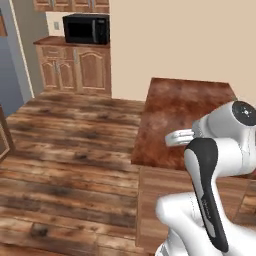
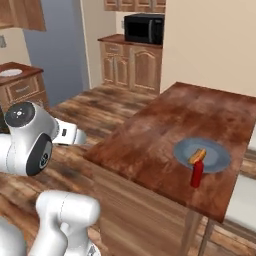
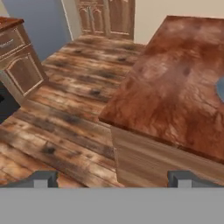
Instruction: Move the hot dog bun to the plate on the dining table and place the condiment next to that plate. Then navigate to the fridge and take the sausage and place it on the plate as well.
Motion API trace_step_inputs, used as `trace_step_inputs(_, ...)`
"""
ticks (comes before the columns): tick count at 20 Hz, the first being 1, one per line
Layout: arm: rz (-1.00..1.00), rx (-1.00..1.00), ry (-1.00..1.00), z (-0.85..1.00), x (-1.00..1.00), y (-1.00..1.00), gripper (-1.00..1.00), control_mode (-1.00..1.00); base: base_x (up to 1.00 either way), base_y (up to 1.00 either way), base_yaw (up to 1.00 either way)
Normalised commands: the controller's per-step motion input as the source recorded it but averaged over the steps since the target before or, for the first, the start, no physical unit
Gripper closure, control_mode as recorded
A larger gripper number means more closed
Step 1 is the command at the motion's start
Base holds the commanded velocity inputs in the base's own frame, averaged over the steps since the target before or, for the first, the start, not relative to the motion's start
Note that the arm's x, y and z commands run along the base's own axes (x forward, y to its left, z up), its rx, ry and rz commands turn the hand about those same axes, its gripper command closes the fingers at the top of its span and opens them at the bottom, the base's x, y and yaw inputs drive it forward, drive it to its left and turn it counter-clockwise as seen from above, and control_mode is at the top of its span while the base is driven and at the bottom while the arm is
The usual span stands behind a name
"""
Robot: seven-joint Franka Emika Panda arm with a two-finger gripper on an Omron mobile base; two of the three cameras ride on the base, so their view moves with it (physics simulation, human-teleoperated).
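Gripper (image 3: 112, 178) open, fingers (image 3: 43, 178) wide apart w/ nothing between them; in hand view it hangs above the wood-plank floor (image 3: 74, 100), just off the near corner of the dining table (image 3: 175, 96).

Right base view: blue-grey plate (image 2: 216, 159) sits on the dining table (image 2: 155, 145) toward its right side. Hot dog bun (image 2: 197, 155) lies on the plate, tan-orange, near the plate's front-left part. Red condiment bottle (image 2: 197, 173) stands upright on the tabletop at the plate's near edge, right in front of the bun; whether it touches the rim, can't tell. A sliver of the plate (image 3: 220, 91) also shows at the right edge of hand view.

Fridge: grey slab (image 2: 60, 47) at back left in right base view, closed as far as visible; same grey surface (image 3: 39, 22) at top left of hand view. Sausage: can't see it.

Other stuff: black microwave (image 1: 86, 28) on a counter over wood cabinets (image 1: 75, 67) at back; also microwave (image 2: 144, 28) in right base view. Another cabinet w/ reddish top (image 2: 20, 82) at far left, something round and white (image 2: 10, 72) on it. Arm's white links (image 1: 220, 150) fold up near the table edge (image 1: 165, 125) in left base view.
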Motion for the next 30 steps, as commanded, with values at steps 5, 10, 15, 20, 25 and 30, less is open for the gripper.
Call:
trace_step_inputs(5, 0.00, 0.00, 0.00, 0.00, 0.00, 0.00, -1.00, 1.00, -0.13, 0.70, 0.66)
trace_step_inputs(10, 0.00, 0.00, 0.00, 0.00, 0.00, 0.00, -1.00, 1.00, -0.10, 0.61, 0.69)
trace_step_inputs(15, 0.00, 0.00, 0.00, 0.00, 0.00, 0.00, -1.00, 1.00, -0.03, 0.58, 0.70)
trace_step_inputs(20, 0.00, 0.00, 0.00, 0.00, 0.00, 0.00, -1.00, 1.00, -0.18, 0.43, 0.66)
trace_step_inputs(25, 0.00, 0.00, 0.00, 0.00, 0.00, 0.00, -1.00, 1.00, -0.44, 0.11, 0.56)
trace_step_inputs(30, 0.00, 0.00, 0.00, 0.00, 0.00, 0.00, -1.00, 1.00, -0.71, -0.03, 0.44)
